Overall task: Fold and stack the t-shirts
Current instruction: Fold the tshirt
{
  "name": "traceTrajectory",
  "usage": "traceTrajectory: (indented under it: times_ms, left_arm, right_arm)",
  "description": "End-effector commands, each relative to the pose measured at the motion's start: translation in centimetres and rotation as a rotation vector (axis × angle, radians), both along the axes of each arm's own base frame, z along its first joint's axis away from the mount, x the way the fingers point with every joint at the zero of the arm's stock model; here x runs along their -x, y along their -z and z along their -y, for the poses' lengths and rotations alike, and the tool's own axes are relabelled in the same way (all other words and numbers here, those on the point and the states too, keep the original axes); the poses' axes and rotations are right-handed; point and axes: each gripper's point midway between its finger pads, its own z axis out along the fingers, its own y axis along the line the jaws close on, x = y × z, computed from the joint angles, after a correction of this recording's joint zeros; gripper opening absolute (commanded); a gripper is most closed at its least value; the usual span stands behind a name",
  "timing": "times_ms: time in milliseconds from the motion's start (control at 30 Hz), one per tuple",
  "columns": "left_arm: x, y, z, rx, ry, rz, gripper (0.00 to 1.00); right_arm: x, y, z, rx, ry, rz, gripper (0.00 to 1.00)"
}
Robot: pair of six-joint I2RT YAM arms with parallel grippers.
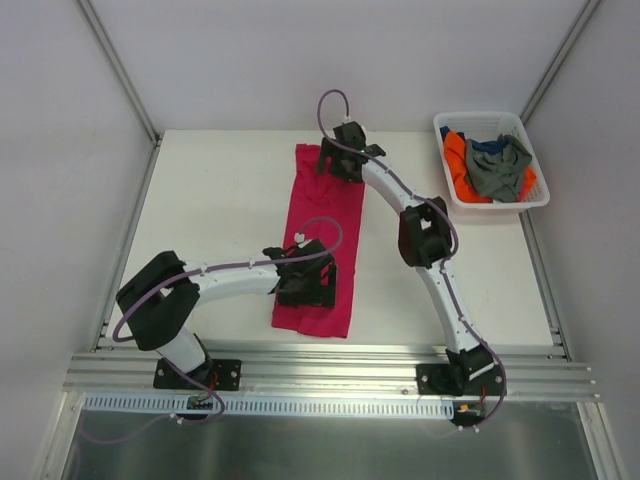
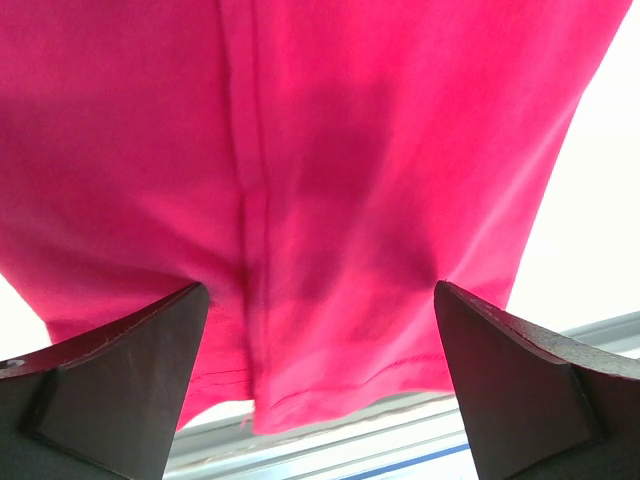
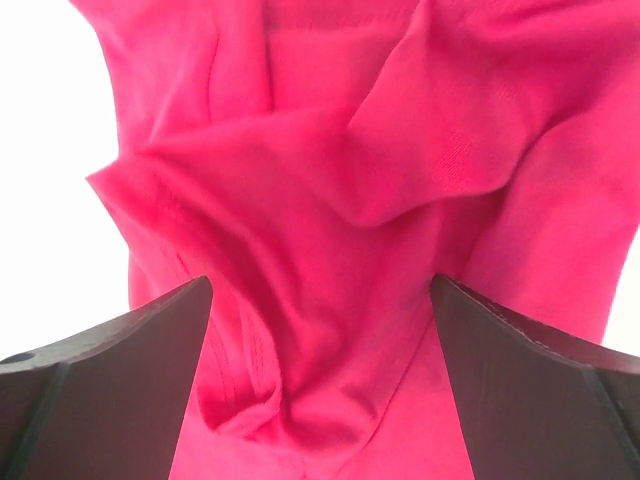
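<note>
Pink t-shirt [image 1: 322, 235]: lies on the white surface [image 1: 220, 200] about the middle, as a long narrow strip running from far to near.
Near end of the shirt: flat, with a hem and a lengthwise seam visible in the left wrist view.
Far end of the shirt: bunched in soft folds, as the right wrist view shows.
Left pincer [image 1: 305, 285]: over the near end of the strip, fingers spread wide with pink cloth lying below the gap and nothing clamped; I cannot tell whether the tips touch the cloth.
Right pincer [image 1: 340, 160]: over the far end of the strip, fingers likewise spread apart above the rumpled cloth, gripping nothing.
White basket [image 1: 447, 125]: at the far right corner of the surface, well apart from the pink shirt.
Other 3 t-shirts: crumpled together in the basket, the grey t-shirt [image 1: 498, 168] on top, the orange t-shirt [image 1: 455, 160] under it at the left, the dark blue t-shirt [image 1: 487, 146] at the far side.
</note>
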Motion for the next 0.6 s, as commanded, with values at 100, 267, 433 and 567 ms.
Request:
traceTrajectory:
  times_ms: [100, 267, 433, 567]
  left_arm:
    - [1.4, 0.7, 0.4, 0.037, -0.017, -0.052, 0.99]
    - [0.2, -5.3, 0.8, 0.092, 0.067, 0.067, 0.99]
    - [-1.9, -12.9, -1.6, 0.224, 0.004, 0.172, 0.99]
    - [-2.7, -12.6, -6.2, 0.311, -0.131, 0.122, 0.99]
  right_arm:
    - [-2.5, -5.6, -0.8, -0.054, -0.056, 0.157, 0.97]
    - [0.2, -18.1, -1.8, -0.179, -0.175, 0.291, 0.97]
    - [6.4, -30.9, 2.0, -0.208, -0.202, 0.432, 0.97]
    - [12.8, -33.1, 7.3, -0.206, -0.130, 0.376, 0.97]
